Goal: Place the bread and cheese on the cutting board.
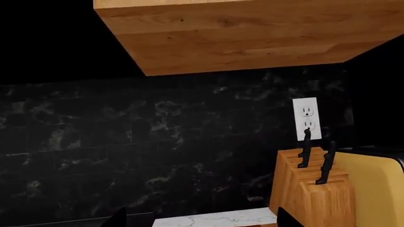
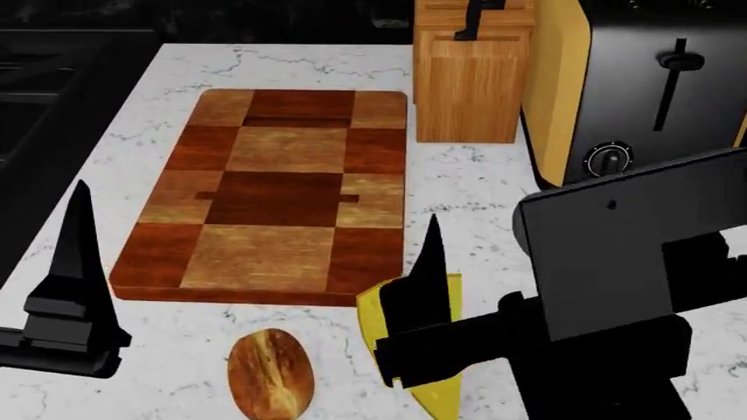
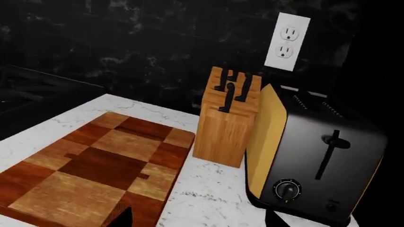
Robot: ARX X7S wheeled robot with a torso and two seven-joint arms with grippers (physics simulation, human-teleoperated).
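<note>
Nearby, the knife block (image 2: 471,80) holds black-handled knives, and the checkered cutting board (image 2: 271,194) lies bare. A glossy brown bread (image 2: 271,373) roll sits on the counter (image 2: 467,197) just before the board, between the grippers. The pale yellow cheese (image 2: 438,394) lies under the right gripper (image 2: 426,297). Neither that nor the left gripper (image 2: 73,289) is clenched.

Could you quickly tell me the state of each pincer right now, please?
Left pincer: open; holding nothing visible.
Right pincer: open; above the cheese.
</note>
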